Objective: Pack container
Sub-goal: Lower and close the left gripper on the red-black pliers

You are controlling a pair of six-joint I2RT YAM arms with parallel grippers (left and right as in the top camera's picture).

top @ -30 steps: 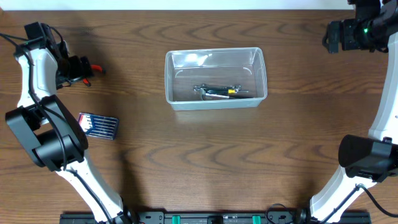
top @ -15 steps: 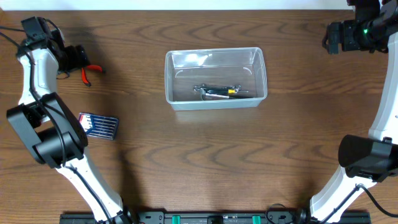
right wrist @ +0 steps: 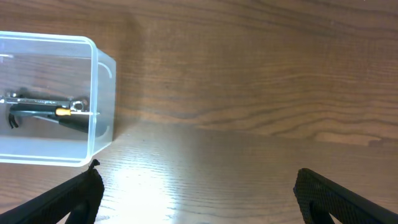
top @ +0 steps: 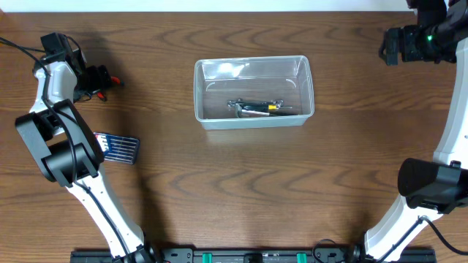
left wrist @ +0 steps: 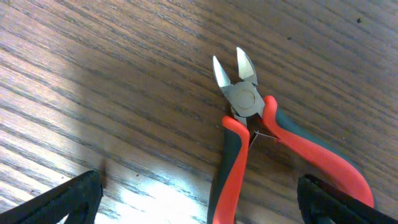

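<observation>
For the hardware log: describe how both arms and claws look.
The left arm and right arm have white links and bulky black joints. A black cable runs from the left. A green light glows on the right wrist. Claw fingertips are black wedges.

red-and-dark-grey pliers [left wrist: 261, 143], clear container [top: 253, 91], brown table [top: 241, 183]

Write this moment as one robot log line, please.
left gripper open over red cutters | cutters on table, unpacked | container holds tools | right gripper open, empty

Clear container [top: 254, 90], upright, mid-table, holding tools [top: 259, 108]
</observation>
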